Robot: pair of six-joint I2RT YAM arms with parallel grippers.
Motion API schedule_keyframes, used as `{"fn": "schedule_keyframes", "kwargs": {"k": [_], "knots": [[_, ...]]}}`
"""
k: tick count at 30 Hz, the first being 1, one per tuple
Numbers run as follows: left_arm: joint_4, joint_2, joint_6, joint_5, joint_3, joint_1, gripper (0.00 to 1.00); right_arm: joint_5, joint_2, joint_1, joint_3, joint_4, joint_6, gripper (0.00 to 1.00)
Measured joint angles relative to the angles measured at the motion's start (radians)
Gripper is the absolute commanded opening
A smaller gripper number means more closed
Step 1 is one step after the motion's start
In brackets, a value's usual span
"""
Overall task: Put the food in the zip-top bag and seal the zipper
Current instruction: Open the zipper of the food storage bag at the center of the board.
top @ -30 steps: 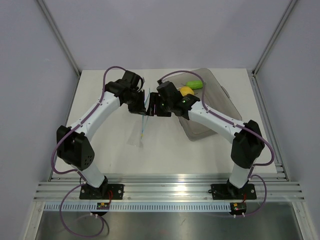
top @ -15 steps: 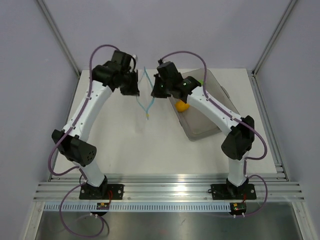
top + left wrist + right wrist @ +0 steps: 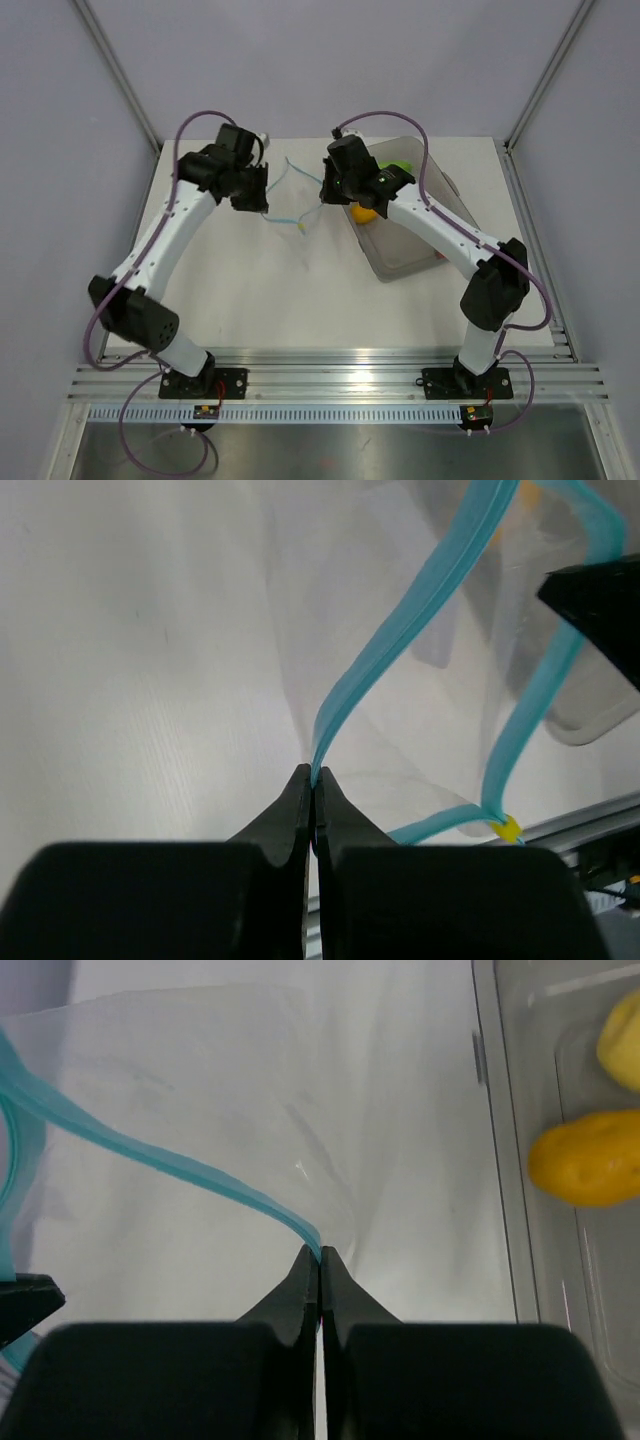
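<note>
The clear zip-top bag (image 3: 230,1090) hangs between my two grippers with its mouth pulled apart. My left gripper (image 3: 313,778) is shut on one light blue zipper (image 3: 400,630) strip. My right gripper (image 3: 320,1257) is shut on the other strip (image 3: 150,1150). From above, the left gripper (image 3: 258,200) and right gripper (image 3: 324,196) stand a hand's width apart, with the zipper (image 3: 285,218) looping between them. A yellow slider (image 3: 508,829) sits at the zipper's end. Of the food, a yellow piece (image 3: 364,212) and a green piece (image 3: 398,167) lie in the tray.
The grey translucent tray (image 3: 420,250) stands at the right of the white table, just right of my right gripper. In the right wrist view an orange-yellow toy (image 3: 590,1158) and a paler yellow one (image 3: 622,1040) lie inside it. The enclosure's walls and posts stand behind.
Both arms rose higher, the left one holding the bag, then moved apart, spreading the bag's mouth. The right gripper closed on its zipper strip.
</note>
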Motion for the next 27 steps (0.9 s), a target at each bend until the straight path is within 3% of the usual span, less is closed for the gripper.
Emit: {"fn": "schedule_keyframes", "kwargs": {"k": [3,7,15,19,22,27], "knots": [[-0.017,0.110,-0.001,-0.007,-0.080,-0.006,0.00,-0.005,0.040,0.000,-0.097,-0.023,0.016,0.00],[-0.046,0.163,-0.001,-0.009,-0.063,-0.011,0.00,-0.009,0.057,0.000,-0.122,-0.048,0.026,0.00],[-0.119,0.145,-0.001,-0.090,0.243,-0.014,0.00,-0.143,0.065,-0.002,-0.089,0.024,0.076,0.00],[-0.140,0.136,0.000,-0.128,0.314,-0.014,0.00,-0.212,0.071,-0.002,-0.078,0.079,0.105,0.00],[-0.142,0.114,0.000,-0.141,0.258,-0.014,0.00,-0.229,0.080,-0.004,-0.080,0.093,0.114,0.00],[-0.090,0.099,0.000,-0.127,0.023,-0.014,0.00,-0.234,0.085,-0.026,-0.183,0.121,0.124,0.00]]}}
